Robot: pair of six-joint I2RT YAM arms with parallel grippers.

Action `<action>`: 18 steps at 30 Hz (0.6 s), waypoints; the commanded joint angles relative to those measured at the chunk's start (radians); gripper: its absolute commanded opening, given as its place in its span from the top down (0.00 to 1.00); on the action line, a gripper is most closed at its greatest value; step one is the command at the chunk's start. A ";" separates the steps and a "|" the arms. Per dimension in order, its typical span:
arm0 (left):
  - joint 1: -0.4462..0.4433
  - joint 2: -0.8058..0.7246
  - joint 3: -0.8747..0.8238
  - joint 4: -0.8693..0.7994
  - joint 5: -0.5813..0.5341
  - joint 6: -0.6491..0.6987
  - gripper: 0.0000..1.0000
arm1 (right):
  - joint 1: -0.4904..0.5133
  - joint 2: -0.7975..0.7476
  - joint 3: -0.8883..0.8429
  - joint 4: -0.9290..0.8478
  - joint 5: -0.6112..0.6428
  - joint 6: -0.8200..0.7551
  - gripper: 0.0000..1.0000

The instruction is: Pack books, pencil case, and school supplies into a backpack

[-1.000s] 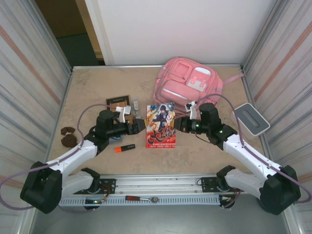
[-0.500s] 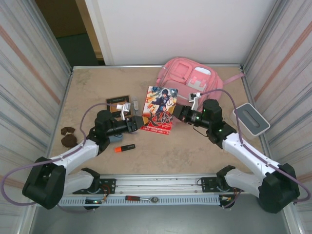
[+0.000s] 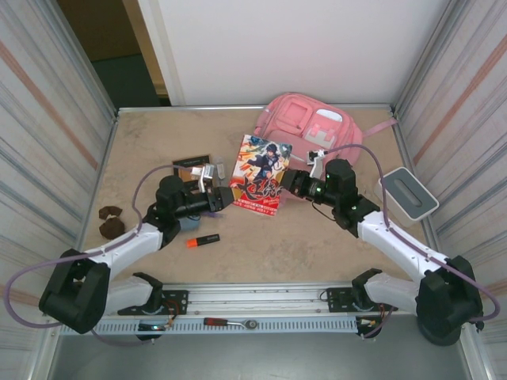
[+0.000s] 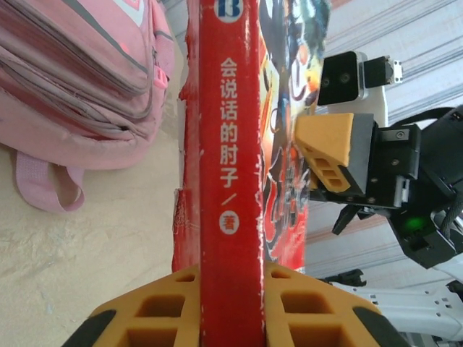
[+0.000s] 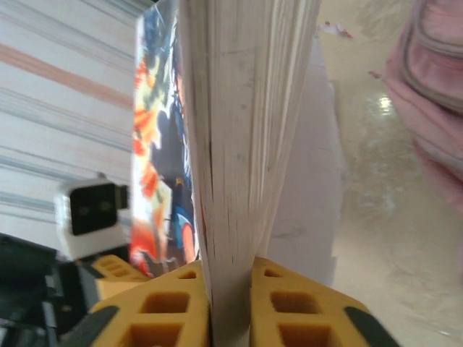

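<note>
Top external: comic is up off the table, tilted with its cover showing, held between the two grippers just in front of the backpack. Whether its far corner touches the pack, cannot tell. Left gripper has the near-left edge, right gripper the right edge.

Left wrist: yellow fingers pressed to both sides of the red spine — jaws clenched on the comic. Backpack lies to the left on the table.

Right wrist: fingers closed against both sides of the page edge — grasping the comic too. Backpack at the right edge.

Backpack lies flat at the far side of the table, pockets up. Tan book lies flat left of the comic, with a small white piece just beside it. Marker lies on the table near the left arm. Grey-white box sits at the right table edge.
</note>
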 commanded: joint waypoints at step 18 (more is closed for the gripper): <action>0.195 -0.158 0.246 -0.636 -0.085 0.357 1.00 | -0.031 0.425 0.471 -0.573 0.570 -0.919 0.31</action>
